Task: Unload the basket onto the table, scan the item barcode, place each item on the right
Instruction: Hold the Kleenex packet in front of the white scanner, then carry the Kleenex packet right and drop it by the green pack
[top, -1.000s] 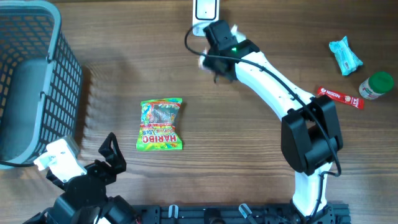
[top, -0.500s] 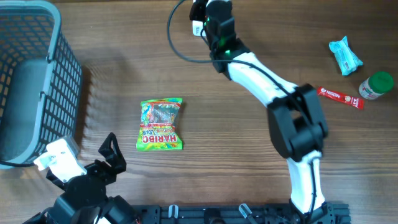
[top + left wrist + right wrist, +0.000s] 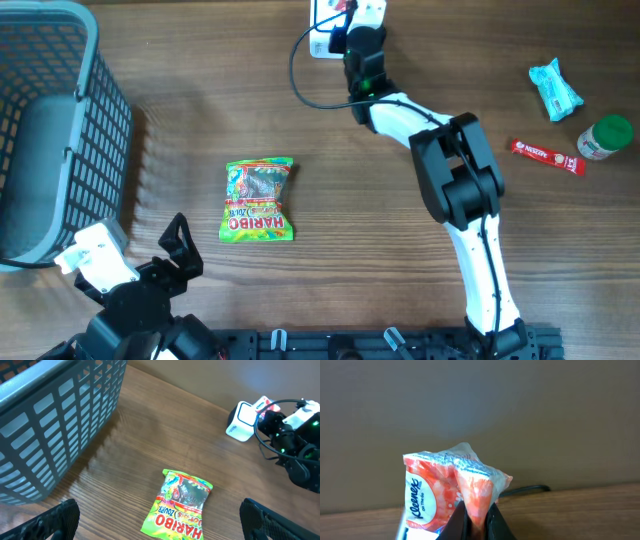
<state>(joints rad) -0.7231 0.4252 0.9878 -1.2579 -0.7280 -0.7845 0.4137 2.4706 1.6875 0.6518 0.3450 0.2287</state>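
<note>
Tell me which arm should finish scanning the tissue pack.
Right. Its end effector is shut on the Kleenex pack, held close to the white scanner at the table's far edge. The left end effector hangs open and empty at the near edge, far from the scanner.

My right arm [image 3: 400, 115] is built of white links between bulky black joint housings [image 3: 455, 185], with a green light [image 3: 372, 83] near the wrist and a thin black cable [image 3: 296, 72] looping off it. My left arm [image 3: 135, 300] is black throughout, carries a white block [image 3: 95, 250], and ends in black fingers [image 3: 59, 519] with ridged edges.
</note>
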